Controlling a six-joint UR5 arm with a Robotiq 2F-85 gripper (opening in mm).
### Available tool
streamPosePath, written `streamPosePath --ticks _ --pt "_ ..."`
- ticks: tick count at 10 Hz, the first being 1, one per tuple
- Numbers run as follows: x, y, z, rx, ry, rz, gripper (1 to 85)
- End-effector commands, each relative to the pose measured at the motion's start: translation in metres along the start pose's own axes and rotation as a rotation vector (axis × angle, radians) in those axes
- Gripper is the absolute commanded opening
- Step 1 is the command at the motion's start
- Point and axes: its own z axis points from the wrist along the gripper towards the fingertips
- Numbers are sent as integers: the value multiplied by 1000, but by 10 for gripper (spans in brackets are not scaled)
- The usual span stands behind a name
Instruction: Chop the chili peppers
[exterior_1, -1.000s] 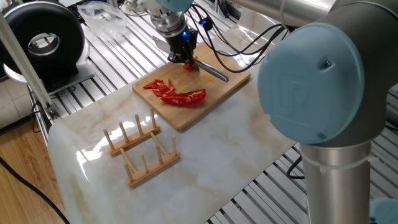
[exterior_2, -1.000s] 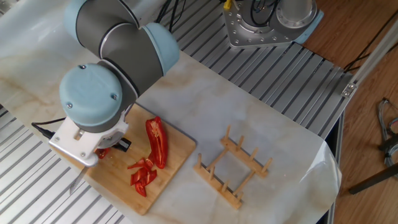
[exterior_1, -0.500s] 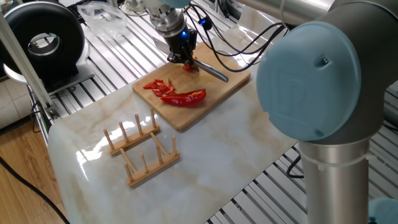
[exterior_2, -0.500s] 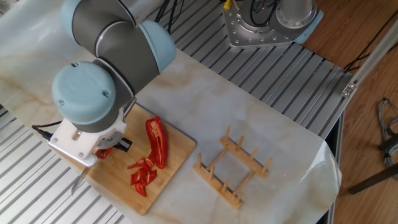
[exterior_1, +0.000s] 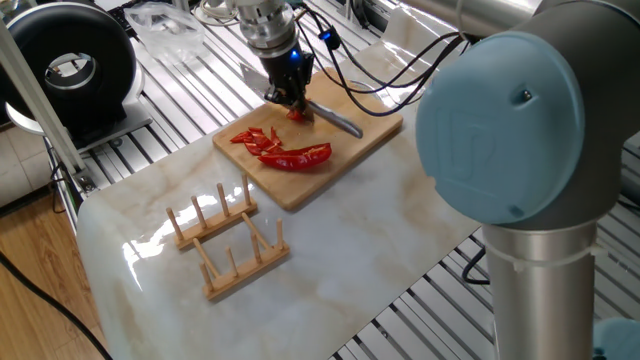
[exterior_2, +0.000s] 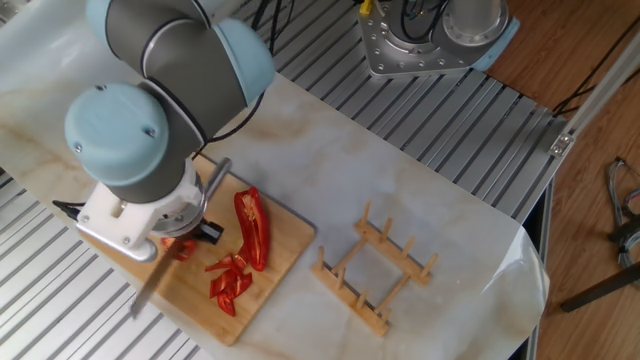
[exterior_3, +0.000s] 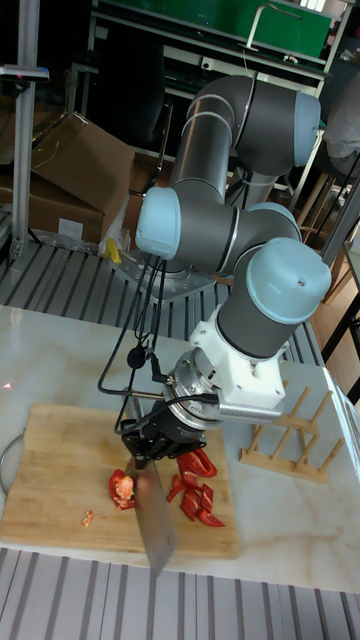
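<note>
Pincer (exterior_3: 150, 452) clenched on knife (exterior_3: 155, 515); chili peppers (exterior_1: 281, 148) glossy red, partly sliced, on cutting board (exterior_1: 350, 140).

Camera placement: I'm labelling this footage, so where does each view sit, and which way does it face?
One fixed view: beside the arm's big joint, looking down across the cutting board at the gripper.
The other fixed view: high overhead, arm base at top, wrist over the board.
Tall fixed view: low at the table edge, facing the whole arm and its knife.
All share the chili peppers and wooden rack.
</note>
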Motion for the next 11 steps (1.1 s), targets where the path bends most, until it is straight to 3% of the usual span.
streamPosePath --ticks 1,7,9,11 --pt "6 0 -6 -13 6 -14 13" --pt "5 -6 8 28 2 -10 13" --pt "5 0 -7 53 37 -10 13" --pt "3 12 -13 38 54 -6 13"
